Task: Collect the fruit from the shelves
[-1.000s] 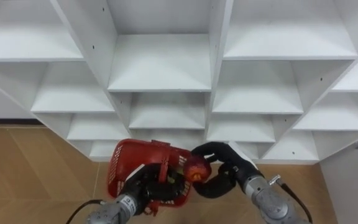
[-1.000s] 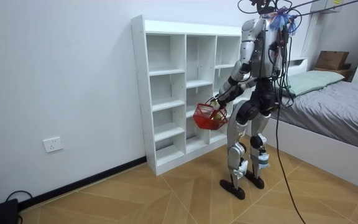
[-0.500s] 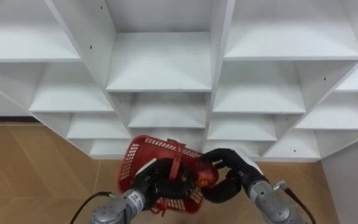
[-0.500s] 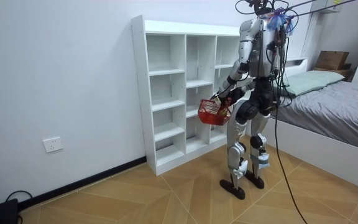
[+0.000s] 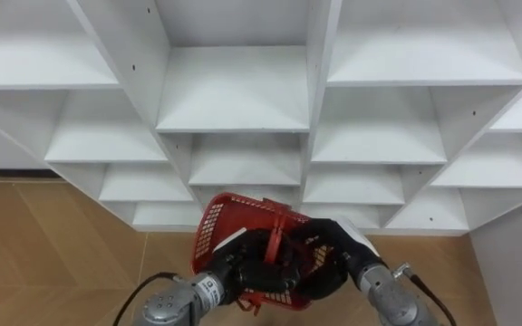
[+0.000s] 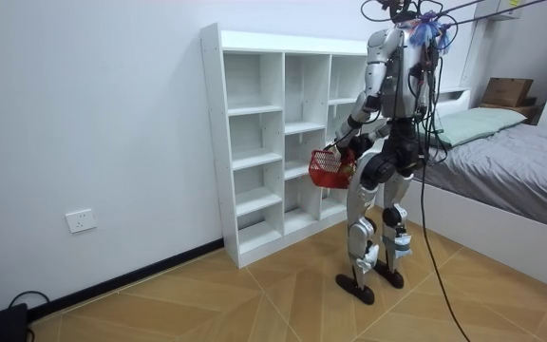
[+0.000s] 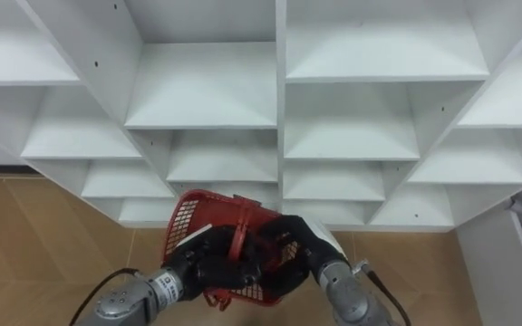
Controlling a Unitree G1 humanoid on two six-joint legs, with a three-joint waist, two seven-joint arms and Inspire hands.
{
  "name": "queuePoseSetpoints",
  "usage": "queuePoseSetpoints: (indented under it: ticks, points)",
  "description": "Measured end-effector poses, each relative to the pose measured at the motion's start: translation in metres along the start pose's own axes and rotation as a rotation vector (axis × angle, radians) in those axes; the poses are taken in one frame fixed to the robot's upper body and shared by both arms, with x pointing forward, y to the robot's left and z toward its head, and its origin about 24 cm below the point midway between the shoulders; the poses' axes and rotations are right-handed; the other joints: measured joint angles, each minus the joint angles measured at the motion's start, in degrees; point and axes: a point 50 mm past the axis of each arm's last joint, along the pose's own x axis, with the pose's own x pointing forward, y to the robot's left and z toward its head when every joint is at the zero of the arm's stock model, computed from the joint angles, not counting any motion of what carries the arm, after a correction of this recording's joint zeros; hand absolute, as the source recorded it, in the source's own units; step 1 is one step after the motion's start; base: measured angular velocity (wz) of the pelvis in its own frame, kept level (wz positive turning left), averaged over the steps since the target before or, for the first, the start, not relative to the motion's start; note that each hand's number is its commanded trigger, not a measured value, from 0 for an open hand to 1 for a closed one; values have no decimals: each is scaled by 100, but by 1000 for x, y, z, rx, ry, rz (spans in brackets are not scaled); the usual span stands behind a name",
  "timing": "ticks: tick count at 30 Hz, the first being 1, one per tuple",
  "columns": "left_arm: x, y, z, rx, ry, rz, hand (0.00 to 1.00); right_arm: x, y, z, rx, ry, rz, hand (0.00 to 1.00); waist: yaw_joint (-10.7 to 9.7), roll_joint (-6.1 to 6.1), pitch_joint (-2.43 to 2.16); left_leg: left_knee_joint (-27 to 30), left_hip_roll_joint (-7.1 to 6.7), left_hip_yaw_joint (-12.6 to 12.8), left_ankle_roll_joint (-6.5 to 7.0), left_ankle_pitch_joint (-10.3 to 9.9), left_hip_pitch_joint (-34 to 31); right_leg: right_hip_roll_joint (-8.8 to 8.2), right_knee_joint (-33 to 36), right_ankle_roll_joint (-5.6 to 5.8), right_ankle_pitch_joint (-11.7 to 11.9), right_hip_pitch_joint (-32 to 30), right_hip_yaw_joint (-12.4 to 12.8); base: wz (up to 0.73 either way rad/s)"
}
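A red basket [image 5: 217, 228] is held tilted in front of the white closet's [image 5: 234, 91] lowest shelves, below its middle column. Its handle is clasped by the curled fingers of the left hand [image 5: 243, 264]. The right hand [image 5: 335, 243] is reached over the basket's right rim, its fingers hidden inside. Whether they are apart or closed on a fruit cannot be told.

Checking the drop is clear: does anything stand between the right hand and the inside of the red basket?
Nothing visible does. The right hand reaches into the open top of the red basket, which the left hand holds before the white shelves. The basket's handle rises just to its left.
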Motion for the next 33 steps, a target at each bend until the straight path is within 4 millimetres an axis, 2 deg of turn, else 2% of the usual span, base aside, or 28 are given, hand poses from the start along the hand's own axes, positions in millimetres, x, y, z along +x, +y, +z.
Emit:
queuePoseSetpoints:
  ticks: [3, 4, 5, 6, 16, 33]
  points:
    - [1, -3, 1, 5, -2, -30, 100, 1, 1, -2, -22, 11, 10, 100, -2, -3, 2, -2, 0, 9, 0, 0, 1, 0, -13, 0, 0, -4, 15, 0]
    - [2, -5, 1, 6, -1, -38, 100, 1, 2, -1, -26, 11, 13, 78, -4, -5, 3, -4, -1, 9, 0, 0, 1, 2, -17, 0, 0, -4, 16, 0]
    - [2, -6, 1, 6, -1, -41, 100, 1, 2, -1, -25, 11, 13, 2, -6, -5, 3, -5, 0, 10, 0, 0, 1, 2, -16, 0, 0, -4, 16, 0]
    - [3, -7, 1, 3, -1, -49, 100, 1, 2, -1, -25, 11, 14, 0, -7, -6, 4, -5, 0, 11, 0, 0, 0, 2, -15, 0, 0, -3, 16, 0]
    - [5, -7, 5, 3, -13, -73, 100, 2, 5, 1, -17, 3, 16, 0, -16, -55, 36, -4, 1, 20, 0, 0, 0, 5, -29, 0, 0, 2, 24, 0]
    - [4, -6, 6, 7, -12, -71, 100, 4, 9, 5, -5, -14, 23, 0, -20, -52, 35, -4, 1, 20, 0, 0, 0, 5, -25, 0, 0, 2, 24, 0]
